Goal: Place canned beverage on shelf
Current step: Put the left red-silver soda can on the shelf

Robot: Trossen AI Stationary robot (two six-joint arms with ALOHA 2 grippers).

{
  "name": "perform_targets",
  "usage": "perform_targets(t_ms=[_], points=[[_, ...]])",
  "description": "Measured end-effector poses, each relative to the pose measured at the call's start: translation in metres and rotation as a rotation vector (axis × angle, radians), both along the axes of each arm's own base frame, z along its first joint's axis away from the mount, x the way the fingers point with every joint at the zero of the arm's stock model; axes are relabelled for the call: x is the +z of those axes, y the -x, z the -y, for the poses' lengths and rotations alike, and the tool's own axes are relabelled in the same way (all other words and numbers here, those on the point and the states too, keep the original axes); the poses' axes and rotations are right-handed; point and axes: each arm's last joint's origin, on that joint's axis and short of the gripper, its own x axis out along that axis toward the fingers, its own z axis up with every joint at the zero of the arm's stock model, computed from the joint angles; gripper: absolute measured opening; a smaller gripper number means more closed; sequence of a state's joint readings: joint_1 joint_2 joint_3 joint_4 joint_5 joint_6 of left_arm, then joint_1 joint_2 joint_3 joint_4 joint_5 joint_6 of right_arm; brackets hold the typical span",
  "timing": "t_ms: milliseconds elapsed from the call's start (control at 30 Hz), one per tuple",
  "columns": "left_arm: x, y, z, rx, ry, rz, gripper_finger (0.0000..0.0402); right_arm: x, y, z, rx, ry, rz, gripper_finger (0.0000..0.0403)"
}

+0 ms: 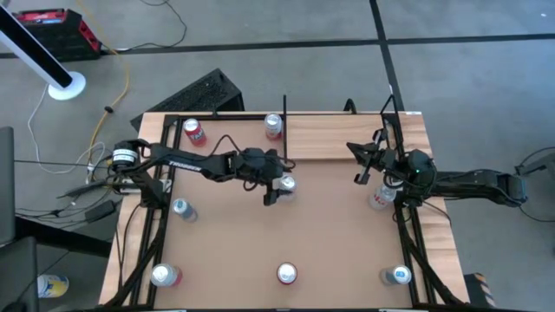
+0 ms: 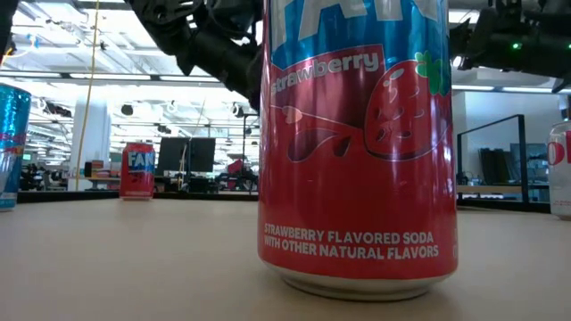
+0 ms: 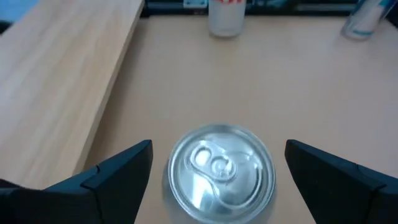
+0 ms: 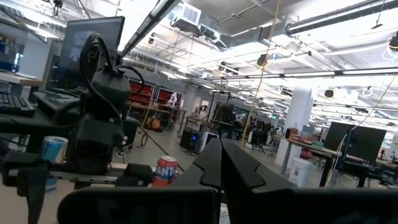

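A silver-topped can (image 3: 221,173) stands upright on the brown table (image 1: 329,234), just near of the pale wood shelf (image 1: 355,137). My left gripper (image 1: 279,187) is open and reaches down around this can. In the left wrist view one finger (image 3: 118,171) stands on each side of the can with a gap, touching nothing. My right gripper (image 1: 357,165) hovers shut and empty above the table's right part, near the shelf's near edge, beside a white and red can (image 1: 381,198).
Other cans stand about the table: a red one (image 1: 195,132) and a silver one (image 1: 274,126) at the far edge, a blue one (image 1: 180,208) at the left, three along the near edge, among them a strawberry soda can (image 2: 357,152). Black frame rails run along both sides.
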State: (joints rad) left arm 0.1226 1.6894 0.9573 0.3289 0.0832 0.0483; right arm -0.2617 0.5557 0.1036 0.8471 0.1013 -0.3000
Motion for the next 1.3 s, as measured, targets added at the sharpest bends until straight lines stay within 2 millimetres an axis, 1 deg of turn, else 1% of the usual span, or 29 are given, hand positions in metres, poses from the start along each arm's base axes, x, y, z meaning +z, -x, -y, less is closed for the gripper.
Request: perform_targets(t_ms=[67,133,367,567,800,900,1000,1033,1100,1200,1300], points=[[0.000,0.000,0.000,-0.009,0.004,0.005,0.0352,0.000,0.000,0.000,-0.004,0.008,-0.004,0.0029],[-0.006,-0.004,0.000,-0.012,0.009,0.006,0.0352,0.000,0.000,0.000,-0.007,0.014,-0.006,0.0029],[-0.039,-0.017,0.000,-0.015,0.046,-0.026,0.0352,0.000,0.000,0.000,-0.006,0.013,-0.007,0.0029],[-0.044,-0.021,0.000,-0.027,0.067,-0.020,0.0352,0.000,0.000,0.000,-0.008,0.015,-0.008,0.0029],[-0.033,-0.019,0.000,-0.007,0.071,0.006,0.0348,0.000,0.000,0.000,-0.011,0.018,-0.012,0.0029],[-0.033,-0.019,0.000,0.002,0.078,0.007,0.0324,0.000,0.000,0.000,-0.011,0.018,-0.012,0.0029],[-0.031,-0.020,0.000,0.009,0.087,-0.006,0.0284,0.000,0.000,0.000,-0.011,0.018,-0.012,0.0029],[-0.029,-0.022,0.000,0.012,0.090,-0.015,0.0278,0.000,0.000,0.000,-0.011,0.018,-0.012,0.0029],[-0.025,-0.025,-0.001,0.020,0.101,-0.035,0.0278,0.000,0.000,0.000,-0.011,0.018,-0.012,0.0029],[-0.011,-0.034,0.001,0.027,0.126,-0.038,0.0278,0.000,0.000,0.000,-0.011,0.018,-0.012,0.0029],[0.014,-0.047,0.007,0.017,0.112,-0.004,0.0278,0.000,0.000,0.000,-0.012,0.018,-0.011,0.0029]])
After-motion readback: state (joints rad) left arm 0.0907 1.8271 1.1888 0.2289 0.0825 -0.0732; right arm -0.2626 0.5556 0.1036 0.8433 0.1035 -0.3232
